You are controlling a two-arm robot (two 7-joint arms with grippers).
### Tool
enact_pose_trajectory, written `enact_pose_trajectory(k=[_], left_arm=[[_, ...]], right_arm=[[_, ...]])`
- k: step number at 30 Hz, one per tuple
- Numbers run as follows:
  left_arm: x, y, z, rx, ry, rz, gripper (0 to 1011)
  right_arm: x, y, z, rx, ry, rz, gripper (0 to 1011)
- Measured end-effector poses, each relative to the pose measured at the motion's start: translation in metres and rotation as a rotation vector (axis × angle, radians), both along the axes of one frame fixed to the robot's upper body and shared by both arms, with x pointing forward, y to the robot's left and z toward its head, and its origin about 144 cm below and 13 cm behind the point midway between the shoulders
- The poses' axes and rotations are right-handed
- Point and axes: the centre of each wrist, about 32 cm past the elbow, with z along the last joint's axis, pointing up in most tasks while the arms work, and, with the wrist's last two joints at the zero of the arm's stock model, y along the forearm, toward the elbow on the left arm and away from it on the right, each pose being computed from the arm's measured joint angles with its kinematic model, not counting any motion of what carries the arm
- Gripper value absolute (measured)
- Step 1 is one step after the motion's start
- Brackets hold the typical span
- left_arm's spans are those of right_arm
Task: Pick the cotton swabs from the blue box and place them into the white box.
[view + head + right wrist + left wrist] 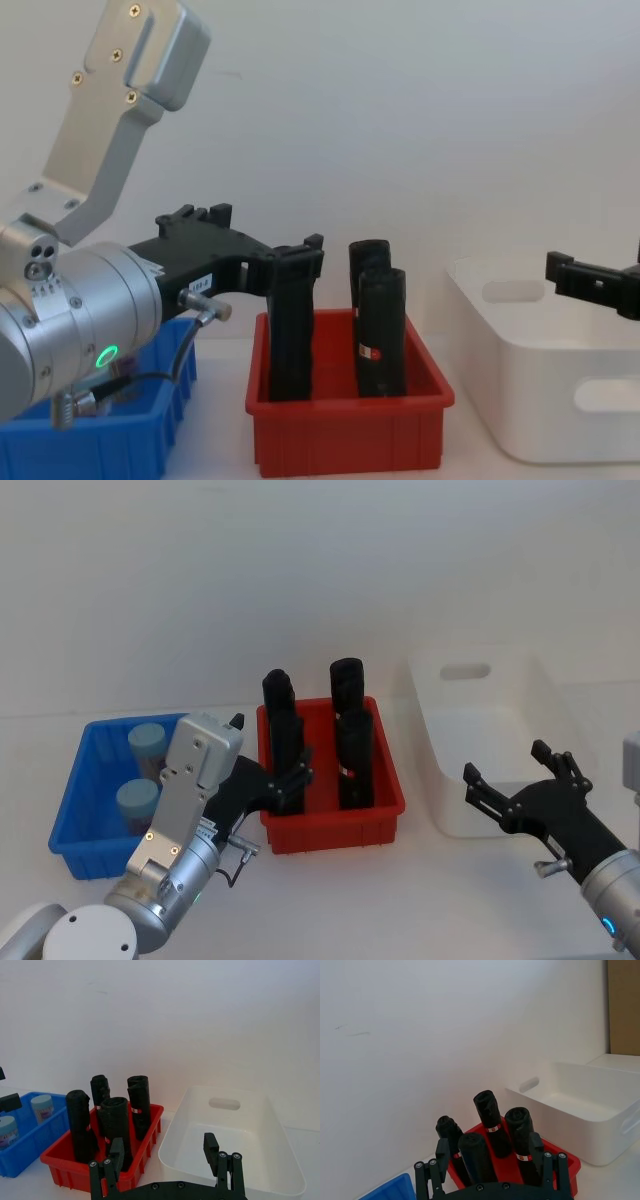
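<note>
Two tubs of cotton swabs (147,742) stand in the blue box (84,780), which lies left of the red tray (330,826). Four upright black rolls (347,690) rise above the tray's rim. The white box (428,730) lies right of the tray, a strip of bare table (420,880) between them. The left gripper (292,780), fingers apart, hangs at the tray's left edge. The right gripper (508,765), fingers apart, hangs right of the tray, over the white box's near rim.

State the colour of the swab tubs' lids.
The lids are pale blue-grey; the head view shows them best.
</note>
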Motion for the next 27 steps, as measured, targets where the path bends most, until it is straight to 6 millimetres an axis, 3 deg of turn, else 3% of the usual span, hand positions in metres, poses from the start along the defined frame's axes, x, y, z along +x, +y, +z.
enact_pose_trajectory(k=[27], left_arm=[[0.0057,0.0082,0.0036,0.002,-0.012,0.025,1004]], right_arm=[[0.0000,0.0000,0.0000,0.000,0.000,0.000,1002]])
